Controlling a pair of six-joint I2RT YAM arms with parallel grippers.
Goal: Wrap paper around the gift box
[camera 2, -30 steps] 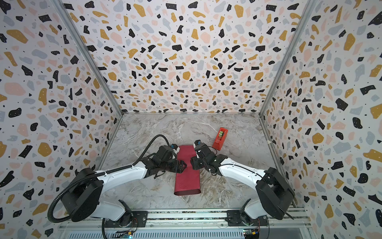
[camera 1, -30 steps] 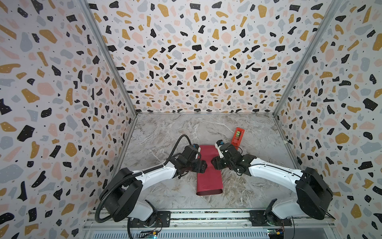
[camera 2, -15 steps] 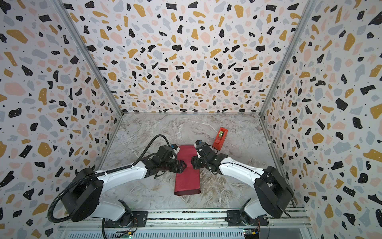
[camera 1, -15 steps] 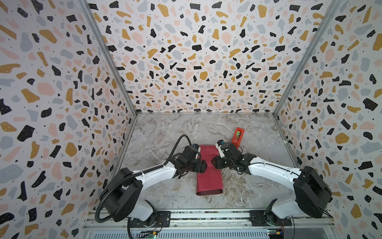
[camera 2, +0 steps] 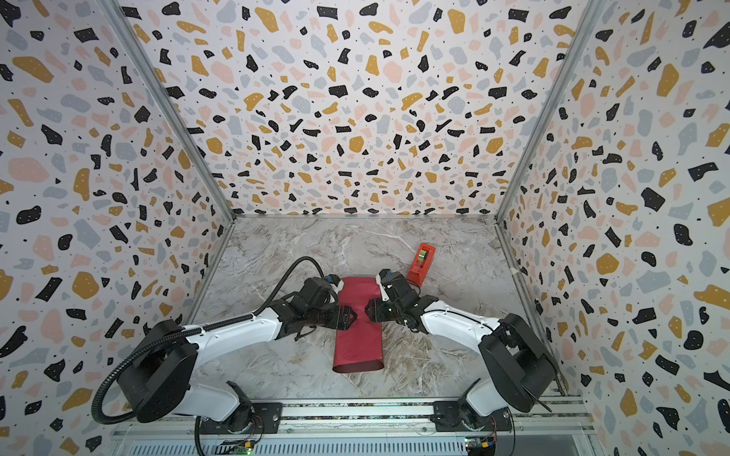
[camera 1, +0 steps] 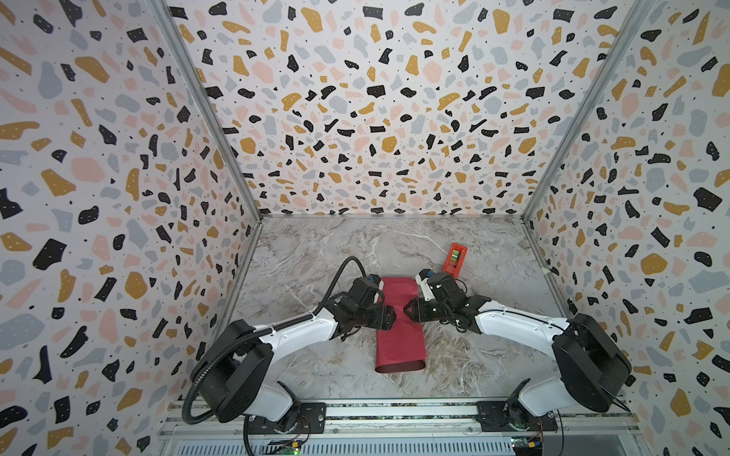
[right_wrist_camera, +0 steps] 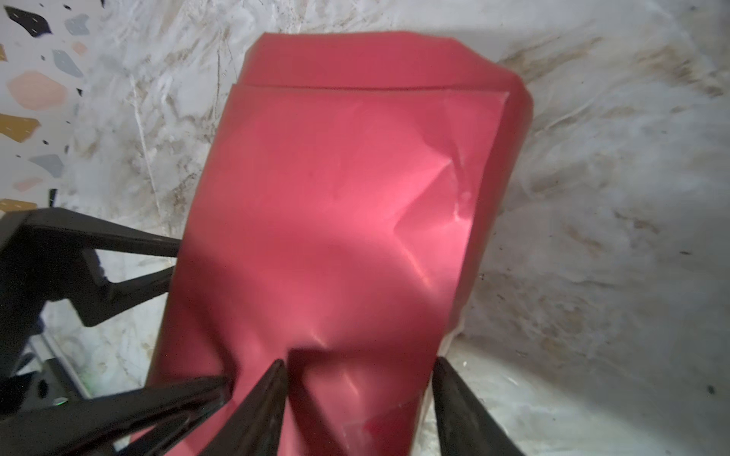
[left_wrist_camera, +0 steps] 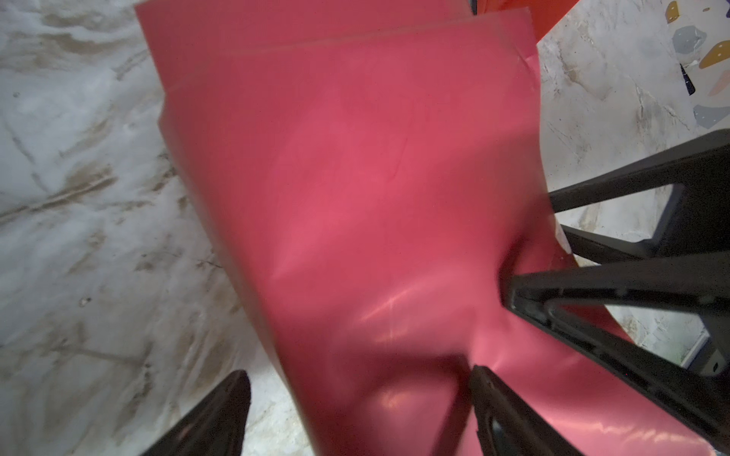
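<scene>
Top view, wrapping about halfway: on one marble table [camera 1: 316, 252], one sheet of red paper [camera 1: 399, 335] lies mid-table as a tube, near end open. The gift box is unseen, likely inside. Two grippers meet over it, left gripper [camera 1: 390, 318] wide, right gripper [camera 1: 407, 310] half-spread, neither holding anything. One tape dispenser [camera 1: 454, 258] waits far right. End folds appear to remain.

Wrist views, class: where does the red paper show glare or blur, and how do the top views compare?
Left wrist view: the glossy crimson sheet of paper smears soft toward the black fingers, with white glare streaks there. Right wrist view: sharper, glare along a crease, dark shadow in a dent. Both top views: crisp, evenly lit, the paper matte and glare-free.
</scene>
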